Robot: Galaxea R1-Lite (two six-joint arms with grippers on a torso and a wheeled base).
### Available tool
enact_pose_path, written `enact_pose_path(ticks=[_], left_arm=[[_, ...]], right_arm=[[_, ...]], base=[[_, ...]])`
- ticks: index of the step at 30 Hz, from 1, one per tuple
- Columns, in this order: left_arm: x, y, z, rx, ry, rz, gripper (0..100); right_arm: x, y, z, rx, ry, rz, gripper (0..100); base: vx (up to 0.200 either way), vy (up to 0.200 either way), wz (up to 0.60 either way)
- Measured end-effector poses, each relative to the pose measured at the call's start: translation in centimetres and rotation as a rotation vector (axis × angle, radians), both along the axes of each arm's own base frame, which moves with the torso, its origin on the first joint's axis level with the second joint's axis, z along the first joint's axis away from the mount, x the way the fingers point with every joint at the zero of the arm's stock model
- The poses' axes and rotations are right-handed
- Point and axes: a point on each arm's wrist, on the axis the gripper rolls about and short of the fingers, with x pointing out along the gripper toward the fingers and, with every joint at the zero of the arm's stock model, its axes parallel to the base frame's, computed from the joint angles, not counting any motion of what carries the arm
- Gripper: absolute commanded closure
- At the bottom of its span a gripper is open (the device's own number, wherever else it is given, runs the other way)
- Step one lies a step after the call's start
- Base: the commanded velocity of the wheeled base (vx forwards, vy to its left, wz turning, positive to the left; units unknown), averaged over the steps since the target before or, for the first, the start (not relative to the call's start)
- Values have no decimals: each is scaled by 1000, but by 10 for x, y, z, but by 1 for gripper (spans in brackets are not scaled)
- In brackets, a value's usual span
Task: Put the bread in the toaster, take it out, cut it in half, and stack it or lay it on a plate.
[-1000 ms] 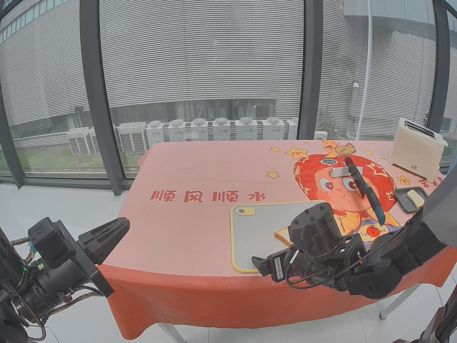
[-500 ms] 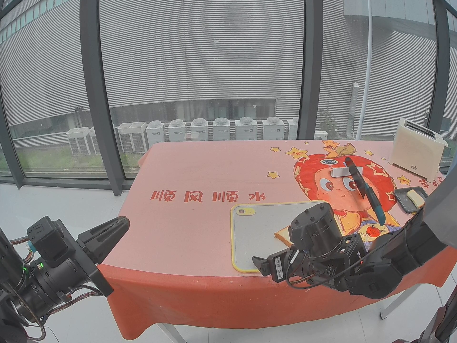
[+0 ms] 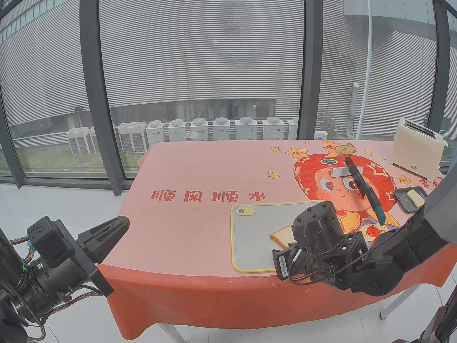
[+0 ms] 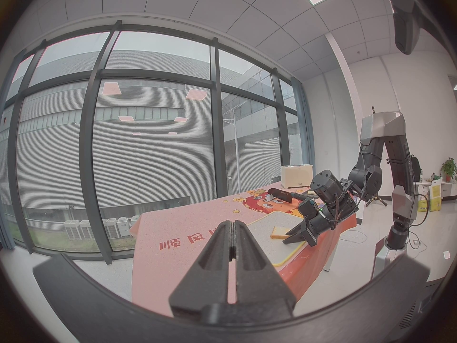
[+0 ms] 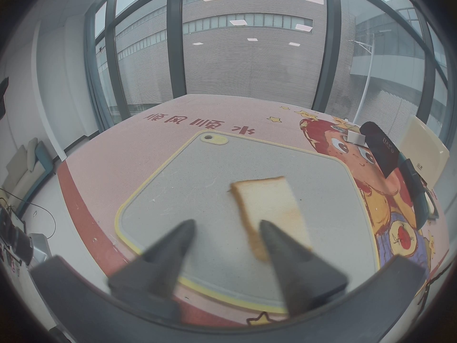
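A slice of bread point(image 5: 270, 209) lies flat on the grey, yellow-rimmed cutting board point(image 5: 190, 191), near the board's middle. My right gripper point(image 5: 223, 244) hangs open just above the board's front edge, one finger over the bread's near corner and touching it; the head view has it low at the table's front point(image 3: 282, 264). The white toaster point(image 3: 418, 148) stands at the far right of the table. My left gripper point(image 4: 232, 248) is shut and empty, off the table's front left corner point(image 3: 113, 228).
A knife point(image 3: 365, 189) with a black blade and teal handle lies right of the board on the printed orange tablecloth. A small dark tray point(image 3: 404, 200) with a pale yellow piece sits in front of the toaster. The table's left half is bare cloth.
My right gripper has shifted to the right along the board's front edge and turned, so more of the bread shows in the head view. The left arm has stayed still.
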Motion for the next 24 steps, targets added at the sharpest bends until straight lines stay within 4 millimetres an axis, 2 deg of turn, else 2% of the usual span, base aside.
enact_pose_path(ticks=[14, 24], left_arm=[[0, 0, 0, 0, 0, 0, 100], [0, 0, 0, -1, -1, 1, 100]], right_arm=[[0, 0, 1, 3, -5, 2, 100], [-2, -3, 23, 37, -60, 14, 100]], base=[[0, 0, 0], [0, 0, 0]])
